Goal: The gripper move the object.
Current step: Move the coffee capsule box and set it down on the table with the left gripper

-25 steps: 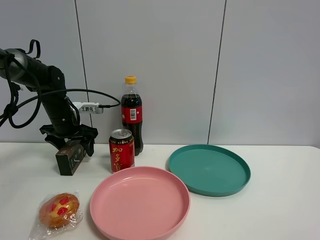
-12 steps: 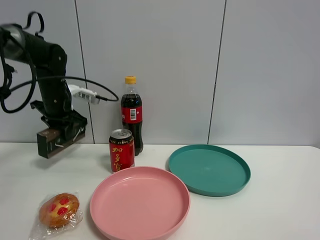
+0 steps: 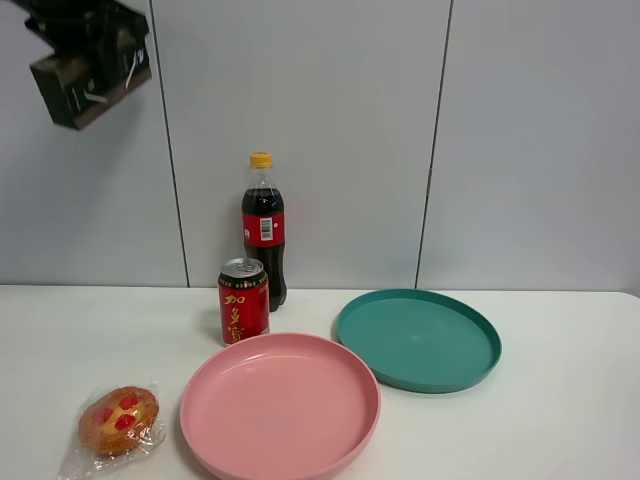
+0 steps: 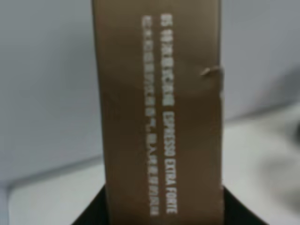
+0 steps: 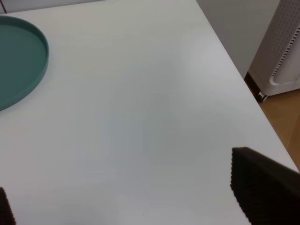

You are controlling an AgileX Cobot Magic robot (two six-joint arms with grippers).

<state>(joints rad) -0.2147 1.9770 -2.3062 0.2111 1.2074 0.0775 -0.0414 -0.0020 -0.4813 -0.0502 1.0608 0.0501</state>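
The long dark brown box [image 3: 88, 85] with small white markings hangs high in the air at the top left of the exterior view, far above the table. My left gripper [image 3: 95, 50] is shut on it from above, and the frame's top edge cuts most of the arm off. In the left wrist view the box [image 4: 159, 117] fills the middle, with white print along it and the black jaws of the left gripper [image 4: 161, 216] on either side of its near end. My right gripper [image 5: 136, 201] is open and empty over bare white table; it does not show in the exterior view.
A red can [image 3: 243, 300] and a cola bottle [image 3: 263, 230] stand at the middle back. A pink plate [image 3: 280, 405] and a teal plate [image 3: 418, 338] lie in front. A wrapped pastry [image 3: 118, 420] lies at the front left. The table's right edge [image 5: 243, 93] borders a white appliance [image 5: 283, 51].
My left gripper has lifted the box from just above the table left of the can, up and leftward to the top left corner. Nothing else has moved.
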